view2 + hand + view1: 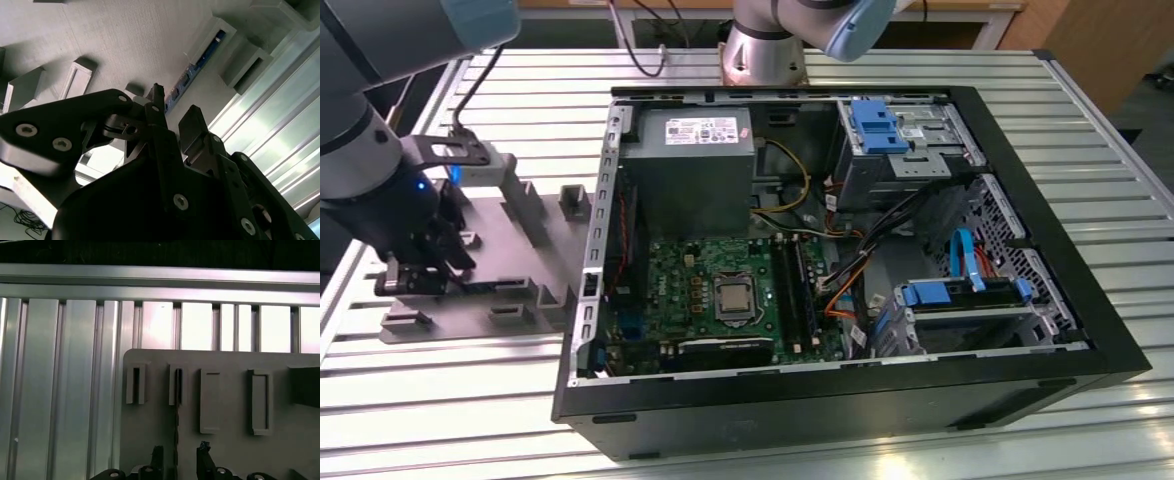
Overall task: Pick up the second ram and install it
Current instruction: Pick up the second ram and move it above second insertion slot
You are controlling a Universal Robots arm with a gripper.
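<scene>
The second ram [176,410] stands on edge in a slot of the grey fixture plate [225,365], seen as a thin dark line in the first wrist view. In the second wrist view its blue-green edge [200,60] runs down toward the fingertips. My gripper [180,450] is open, with one black finger [157,454] on each side of the ram's near end and a gap left on both sides. In the exterior view the gripper [420,275] hangs low over the fixture plate [520,240], at the exterior view's left of the open computer case [1067,300].
The case lies open with the motherboard [720,290], long black memory slots [794,290], a grey power supply [687,170], blue drive brackets [881,125] and blue cables [967,260]. Another arm's base [767,50] stands behind it. Raised grey blocks [520,200] dot the fixture on the slatted aluminium table [454,400].
</scene>
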